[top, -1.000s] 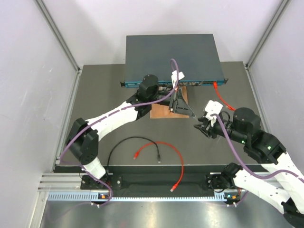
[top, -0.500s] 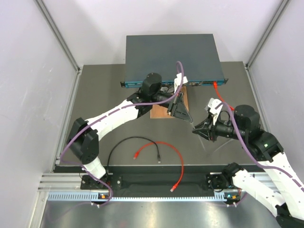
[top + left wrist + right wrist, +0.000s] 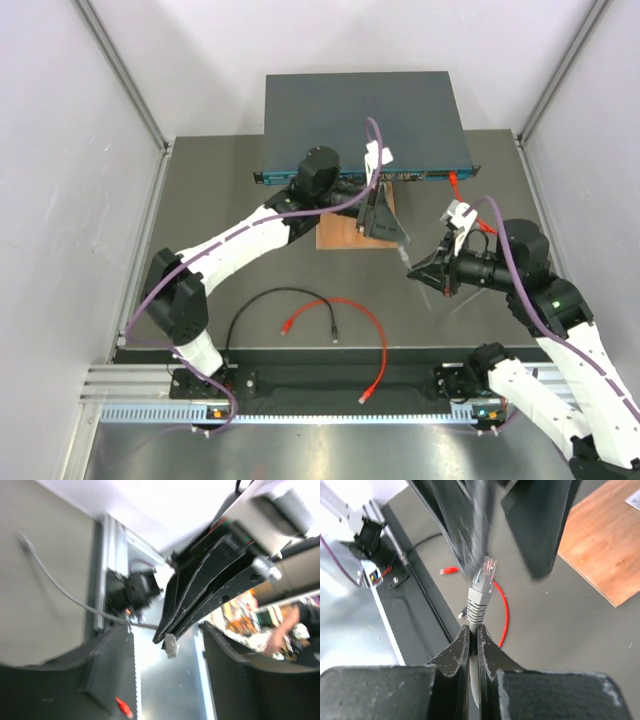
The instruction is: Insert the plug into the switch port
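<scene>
At a panel-walled test bench, the right end effector point(image 3: 474, 630) pinches the grey plug point(image 3: 481, 592) by its boot, clear tip pointing outward, seemingly so the connector stays free to enter a port. Just beyond it, the left end effector point(image 3: 384, 238) hangs with fingers spread wide, gripping nothing, above a brown wooden board point(image 3: 340, 238). The switch point(image 3: 360, 110) sits at the far edge of the dark surface point(image 3: 220, 200), apart from the plug, teal face toward the arms. A red cable point(image 3: 383, 345) and a black cable point(image 3: 270, 293) lie nearer the bases; pale panels point(image 3: 60, 150) enclose the cell.
</scene>
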